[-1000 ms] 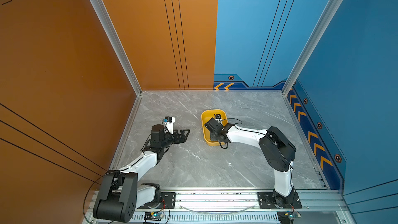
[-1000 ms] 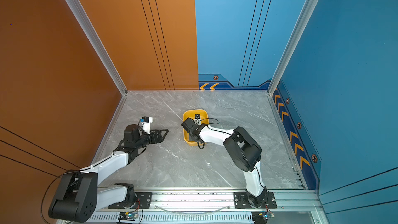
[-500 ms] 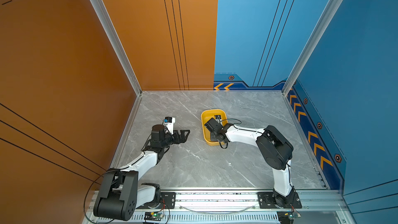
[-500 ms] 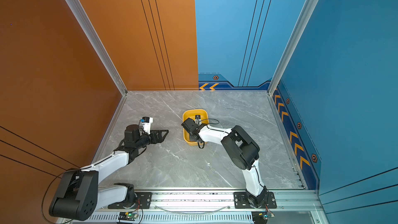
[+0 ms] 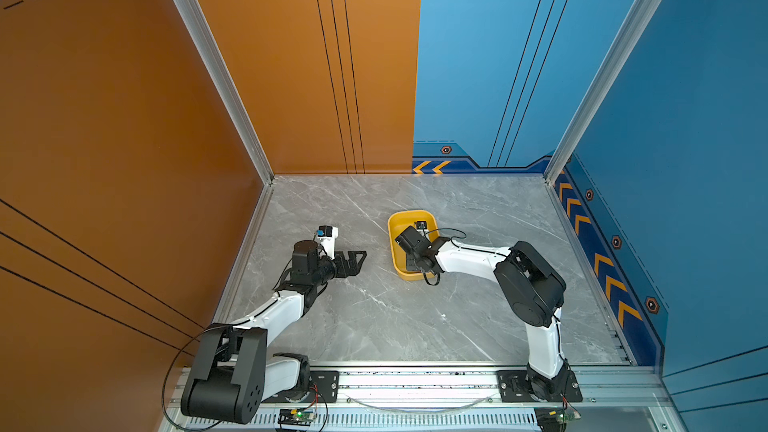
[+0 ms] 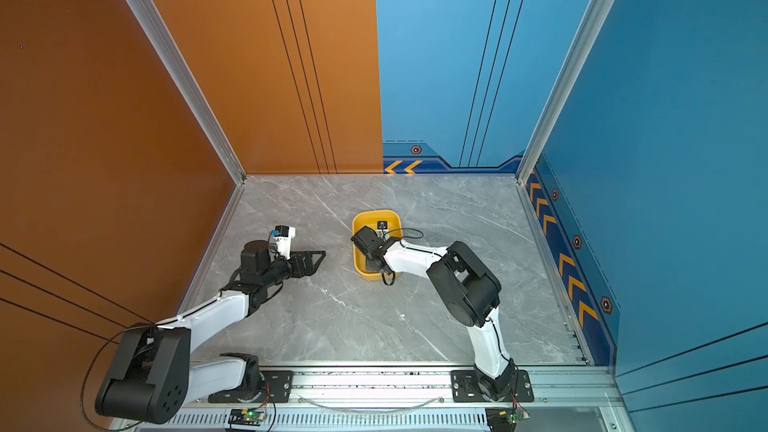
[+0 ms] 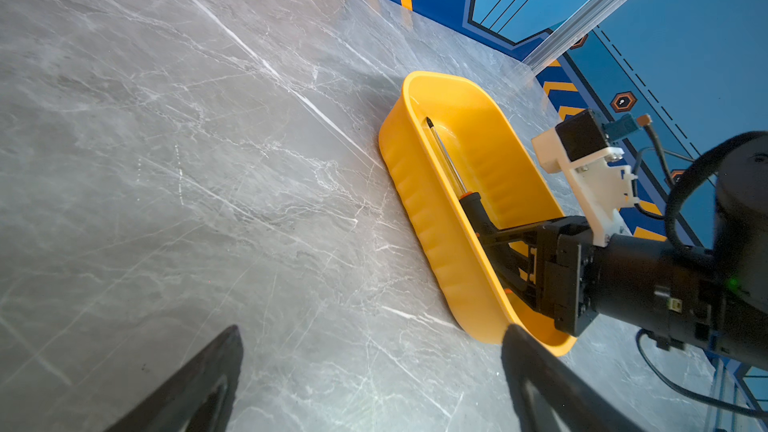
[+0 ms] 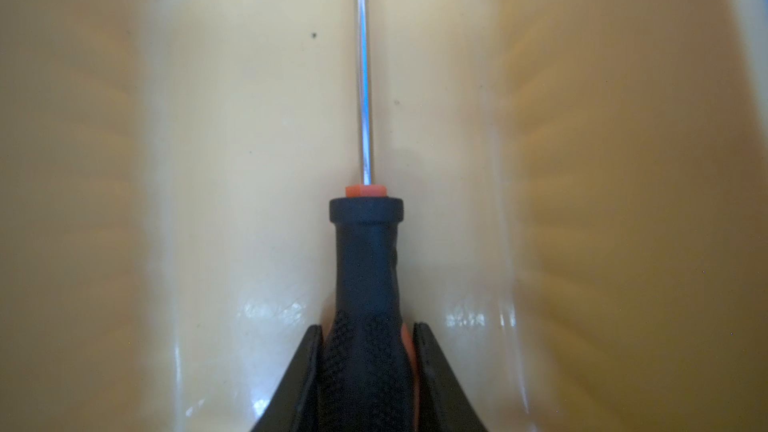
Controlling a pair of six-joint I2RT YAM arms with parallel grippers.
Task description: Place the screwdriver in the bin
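The yellow bin (image 5: 409, 214) (image 6: 376, 213) (image 7: 415, 201) lies on the grey marble table, right of centre. Inside it is the screwdriver (image 7: 448, 157) (image 8: 365, 251), its thin shaft running toward the bin's far end and its black handle toward the near end. My right gripper (image 8: 368, 330) (image 7: 484, 234) (image 5: 415, 260) reaches down into the bin and is shut on the handle, both fingers against its sides. In both top views the right wrist hides the screwdriver. My left gripper (image 5: 359, 257) (image 6: 319, 255) (image 7: 370, 330) hovers open and empty left of the bin.
Orange and blue walls enclose the table on three sides. The rail (image 5: 415, 380) carrying both arm bases runs along the front edge. Bare marble (image 5: 374, 317) lies between the two arms. A black cable (image 5: 446, 231) loops over the bin's right rim.
The right arm's elbow has shifted slightly while its gripper stays in the bin. The left arm's elbow has shifted slightly too, while its gripper has stayed put.
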